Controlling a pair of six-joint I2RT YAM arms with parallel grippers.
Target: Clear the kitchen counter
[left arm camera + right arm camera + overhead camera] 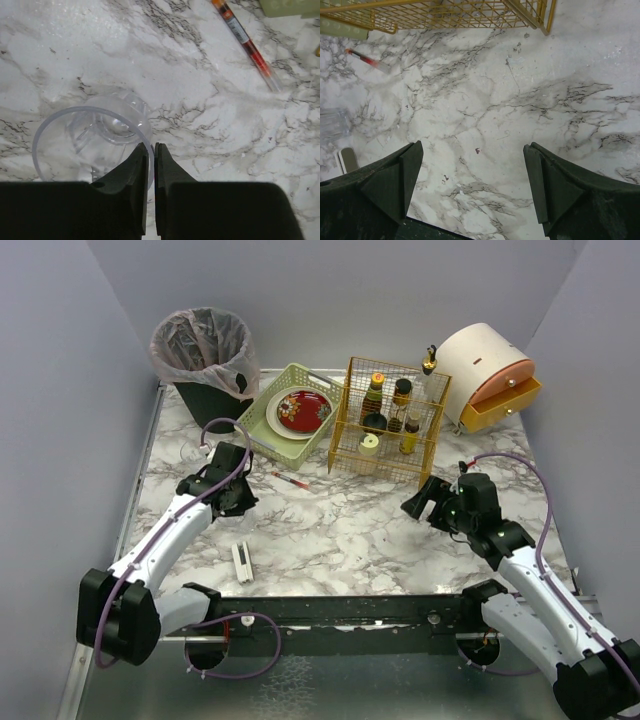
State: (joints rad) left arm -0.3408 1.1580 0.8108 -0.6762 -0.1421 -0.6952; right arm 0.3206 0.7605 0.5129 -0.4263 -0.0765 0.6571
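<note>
Left wrist view: the left gripper [151,146] is clenched on the near rim of a clear plastic cup [92,137]. One finger is inside the thin wall and one outside. The cup seems to stand upright on the kitchen counter [200,110]. Farther off, well apart, lies a red-filled pen [245,42].

Seen from above, the right gripper [428,502] hangs released over bare marble, near the yellow wire rack [392,420]. Beyond stand a pale green tray [258,436] of plates and a lined bin [205,350].

The pinch looks shallow, and the wall is probably slippery. The cup should rise straight and level, high enough to pass over the pen and the tray wall.
</note>
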